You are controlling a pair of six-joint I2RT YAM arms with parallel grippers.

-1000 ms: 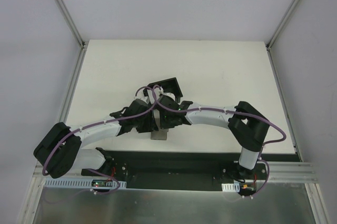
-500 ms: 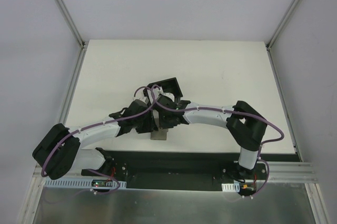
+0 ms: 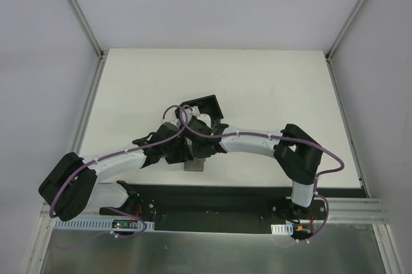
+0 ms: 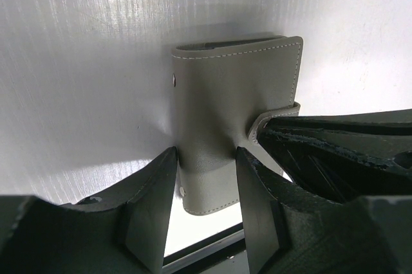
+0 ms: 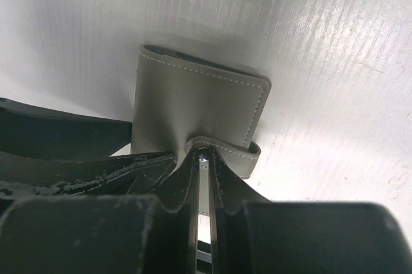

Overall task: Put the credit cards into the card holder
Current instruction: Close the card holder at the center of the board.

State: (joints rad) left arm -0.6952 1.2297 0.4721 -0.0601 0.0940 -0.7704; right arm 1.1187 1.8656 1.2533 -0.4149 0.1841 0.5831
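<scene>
The left gripper (image 4: pixel 205 187) rests part open on the grey wallet (image 4: pixel 235 100), the right gripper (image 5: pixel 203 171) pinched shut on its strap (image 5: pixel 226 150). No credit cards are exposed; a black box (image 3: pixel 207 105) is stood just beyond, all insertion judged outstanding.

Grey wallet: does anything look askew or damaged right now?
The grey wallet lies flat, its cover not buckled where the left gripper rests on it from above. The right gripper pinches the strap tab at its edge. No tear shows.
</scene>
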